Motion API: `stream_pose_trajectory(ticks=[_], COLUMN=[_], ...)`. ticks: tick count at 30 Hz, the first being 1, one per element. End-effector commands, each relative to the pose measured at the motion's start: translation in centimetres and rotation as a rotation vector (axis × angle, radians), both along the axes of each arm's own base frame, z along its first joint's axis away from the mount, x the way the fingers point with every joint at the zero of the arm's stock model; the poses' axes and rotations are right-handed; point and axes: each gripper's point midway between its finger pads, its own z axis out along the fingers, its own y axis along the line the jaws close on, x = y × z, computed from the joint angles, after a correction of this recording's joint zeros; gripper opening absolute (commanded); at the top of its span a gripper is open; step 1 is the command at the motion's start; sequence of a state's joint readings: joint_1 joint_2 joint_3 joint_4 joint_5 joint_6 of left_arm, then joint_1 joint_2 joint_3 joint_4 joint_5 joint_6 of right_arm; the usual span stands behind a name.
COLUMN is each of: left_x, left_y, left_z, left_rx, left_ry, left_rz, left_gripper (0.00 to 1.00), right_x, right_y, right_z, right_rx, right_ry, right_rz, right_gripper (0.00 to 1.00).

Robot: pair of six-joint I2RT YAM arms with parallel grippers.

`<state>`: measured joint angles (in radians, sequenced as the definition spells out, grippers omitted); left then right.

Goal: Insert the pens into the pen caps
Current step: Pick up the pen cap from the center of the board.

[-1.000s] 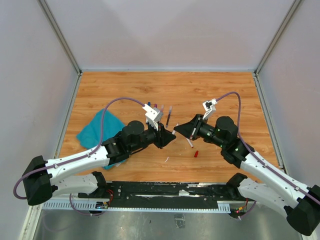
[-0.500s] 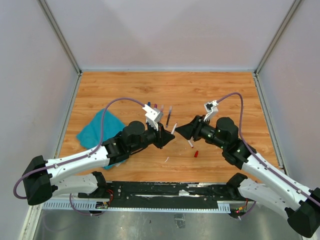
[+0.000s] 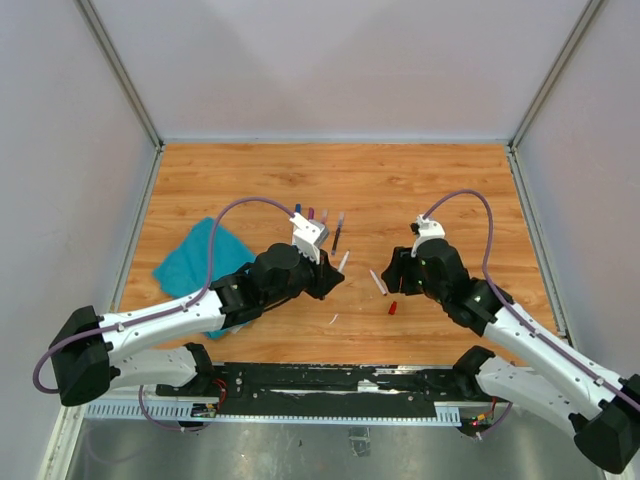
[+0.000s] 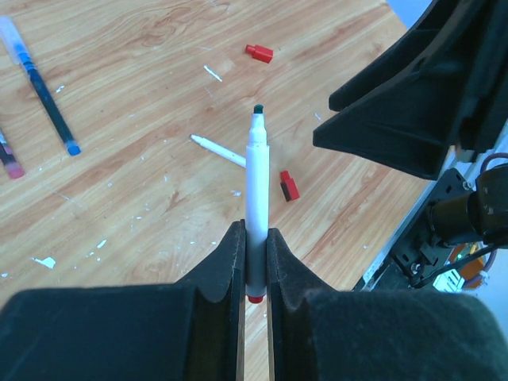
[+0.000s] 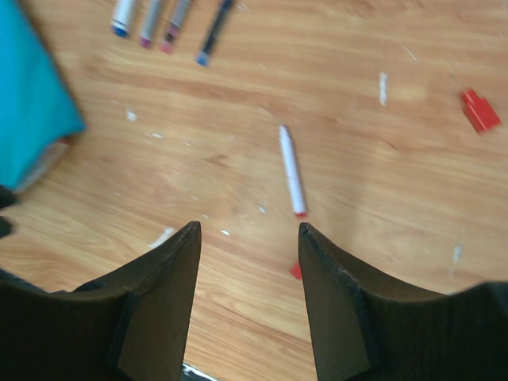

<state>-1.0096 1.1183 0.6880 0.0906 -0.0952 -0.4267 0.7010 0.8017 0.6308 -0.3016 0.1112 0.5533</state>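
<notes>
My left gripper (image 4: 254, 235) (image 3: 331, 274) is shut on a white pen (image 4: 256, 178) (image 3: 343, 262) near its red back end. The pen's bare dark tip points upwards. My right gripper (image 5: 250, 230) (image 3: 394, 270) stands open over the wood with nothing between its fingers. Just ahead of it, a second white pen (image 5: 291, 169) (image 3: 378, 282) with a red tip lies on the table. One red pen cap (image 4: 289, 186) (image 3: 393, 308) lies beside that pen, and another red cap (image 4: 259, 53) (image 5: 480, 109) lies farther off.
Several more pens (image 3: 312, 214) (image 5: 163, 20) lie in a row at the back of the wooden table (image 3: 440, 190). A teal cloth (image 3: 198, 260) (image 5: 32, 103) lies at the left. White flecks dot the wood. Grey walls close in three sides.
My right gripper has opened and drawn back to the right, away from the left gripper. The left gripper has closed slightly and keeps the white pen.
</notes>
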Motion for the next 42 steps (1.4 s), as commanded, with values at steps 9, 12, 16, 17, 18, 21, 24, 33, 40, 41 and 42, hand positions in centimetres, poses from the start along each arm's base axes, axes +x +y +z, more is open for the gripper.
stream_pose_trajectory(ticks=[9, 12, 16, 17, 18, 21, 24, 33, 40, 41, 42], left_x=[0.6, 0.5, 0.5, 0.5, 0.5, 0.5, 0.6, 0.5, 0.6, 0.6, 0.7], left_y=[0.4, 0.6, 0.6, 0.6, 0.6, 0.6, 0.5, 0.4, 0.5, 0.6, 0.7], left_z=[1.7, 1.7, 1.7, 1.8, 1.9, 1.9, 1.9, 1.7, 1.8, 1.8, 1.9], left_rx=[-0.013, -0.021, -0.023, -0.024, -0.024, -0.024, -0.024, -0.024, -0.023, -0.022, -0.022], left_ry=[-0.037, -0.036, -0.036, -0.037, -0.038, -0.038, -0.038, -0.032, -0.037, -0.037, -0.04], left_rz=[0.036, 0.042, 0.043, 0.042, 0.043, 0.042, 0.041, 0.036, 0.04, 0.043, 0.049], left_gripper=[0.01, 0.01, 0.01, 0.01, 0.0, 0.01, 0.0, 0.01, 0.0, 0.0, 0.0], right_x=[-2.1, -2.4, -2.7, -2.8, -2.9, -3.0, -3.1, -3.5, -3.6, -3.5, -3.4], right_y=[-3.3, -3.4, -3.1, -2.9, -2.8, -2.2, -1.9, -1.8, -2.5, -2.6, -2.7], right_z=[-7.3, -8.8, -10.5, -10.8, -11.1, -11.8, -12.3, -13.8, -13.9, -13.6, -13.3], right_rx=[-0.34, -0.361, -0.382, -0.385, -0.385, -0.371, -0.366, -0.398, -0.43, -0.43, -0.432], right_ry=[0.335, 0.387, 0.451, 0.468, 0.483, 0.506, 0.52, 0.569, 0.572, 0.561, 0.547], right_rz=[-0.075, -0.089, -0.089, -0.087, -0.084, -0.074, -0.073, -0.051, -0.06, -0.066, -0.07], right_gripper=[0.52, 0.5, 0.46, 0.45, 0.45, 0.44, 0.44, 0.38, 0.18, 0.16, 0.15])
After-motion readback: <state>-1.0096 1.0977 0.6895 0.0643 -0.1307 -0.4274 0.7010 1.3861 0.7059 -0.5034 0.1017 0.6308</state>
